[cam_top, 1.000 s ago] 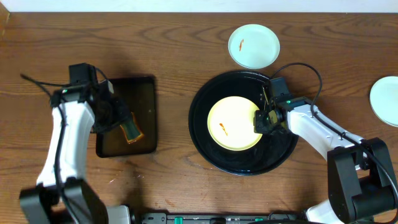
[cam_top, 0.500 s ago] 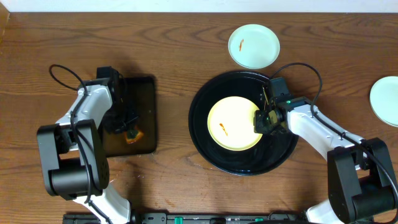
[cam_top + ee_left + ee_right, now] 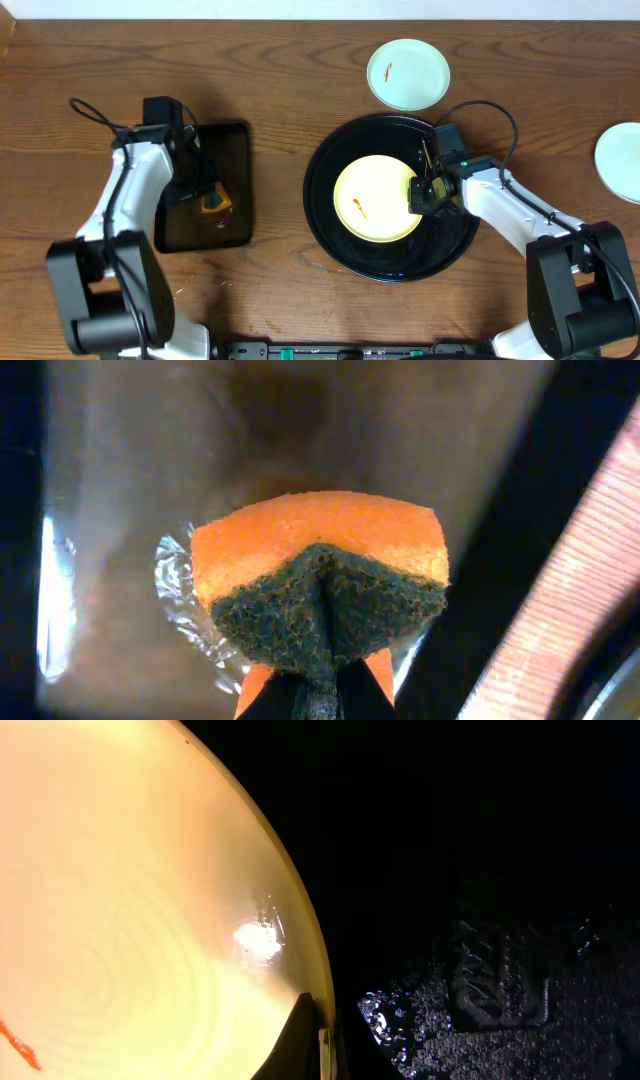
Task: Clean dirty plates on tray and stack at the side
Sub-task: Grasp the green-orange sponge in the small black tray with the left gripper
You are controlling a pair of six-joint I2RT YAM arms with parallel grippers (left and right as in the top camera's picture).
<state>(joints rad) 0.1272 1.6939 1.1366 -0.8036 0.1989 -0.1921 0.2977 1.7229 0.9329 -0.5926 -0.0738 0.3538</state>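
A yellow plate [image 3: 375,197] with a small orange smear lies on the round black tray [image 3: 450,240]. My right gripper [image 3: 420,192] is shut on the plate's right rim. In the right wrist view the fingers [image 3: 322,1035] pinch the yellow plate's edge [image 3: 120,920] over the wet tray [image 3: 480,870]. My left gripper [image 3: 205,200] is shut on an orange sponge [image 3: 320,535] with a dark green scouring face, the fingertips [image 3: 320,685] squeezing its middle. A mint plate [image 3: 408,73] with an orange smear rests on the wood behind the tray. Another mint plate [image 3: 620,160] sits at the right edge.
The sponge hangs just over a small rectangular black tray [image 3: 225,150], which holds a film of water [image 3: 120,510]. Brown wood tabletop [image 3: 280,60] surrounds both trays. Cables loop off both arms.
My left gripper has closed on the sponge over the rectangular tray, and the left arm has shifted its pose. The right arm and the yellow plate have not moved.
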